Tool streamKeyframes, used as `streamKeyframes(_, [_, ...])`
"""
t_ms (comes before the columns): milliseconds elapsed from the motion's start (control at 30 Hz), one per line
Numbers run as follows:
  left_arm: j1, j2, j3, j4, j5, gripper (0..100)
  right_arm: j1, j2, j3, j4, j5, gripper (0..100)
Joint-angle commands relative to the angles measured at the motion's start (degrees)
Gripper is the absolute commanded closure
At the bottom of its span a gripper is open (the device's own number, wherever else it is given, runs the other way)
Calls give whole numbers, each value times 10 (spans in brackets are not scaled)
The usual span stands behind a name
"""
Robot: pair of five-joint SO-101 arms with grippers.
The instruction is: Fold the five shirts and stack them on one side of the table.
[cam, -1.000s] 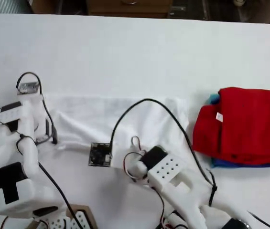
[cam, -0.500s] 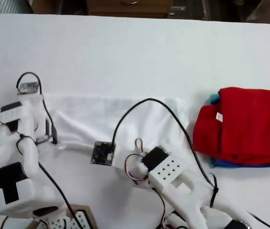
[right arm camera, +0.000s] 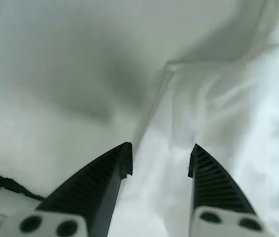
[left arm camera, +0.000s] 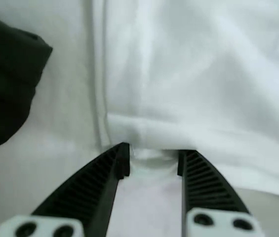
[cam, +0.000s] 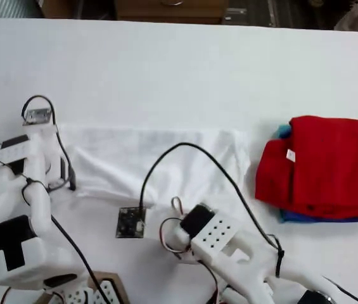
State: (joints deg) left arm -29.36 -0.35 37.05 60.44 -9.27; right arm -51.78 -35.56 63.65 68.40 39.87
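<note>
White table; wooden cabinet beyond far edge; silvery ribbed hose far-left corner.

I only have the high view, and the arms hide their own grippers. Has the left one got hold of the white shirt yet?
Observer: In the left wrist view, the left gripper is open. A bunched hem of the white fabric shirt sits between its fingertips and is not visibly pinched.
Operator: And the right one?
Observer: The right gripper is open too. It straddles the shirt's edge, with one finger over the bare white table and the other over cloth.
</note>
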Motion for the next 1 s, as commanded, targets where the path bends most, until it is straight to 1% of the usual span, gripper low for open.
streamKeyframes(0, [-2,-18,-9,-9,2,816,-2,-8,9,-16,-5,795])
streamKeyframes(167, [-2,-18,-9,-9,-11,816,-2,81,14,-52,-4,712])
streamKeyframes(267, [-2,-18,-9,-8,-12,816,-3,161,9,-78,-2,711])
streamKeyframes(433, [-2,-18,-9,-8,-12,816,-4,250,-44,-67,-2,713])
streamKeyframes(500, [-2,-18,-9,-8,-12,816,-4,266,-52,-67,-2,744])
streamKeyframes(667, [-2,-18,-9,-7,-13,816,-4,269,-64,-68,-5,992])
streamKeyframes(733, [-2,-18,-9,-7,-13,816,-4,269,-64,-68,-5,964])
streamKeyframes(800, [-2,-18,-9,-7,-13,816,-4,269,-64,-68,-5,981])
streamKeyframes(967, [-2,-18,-9,-7,-13,816,-4,268,-65,-67,-3,978])
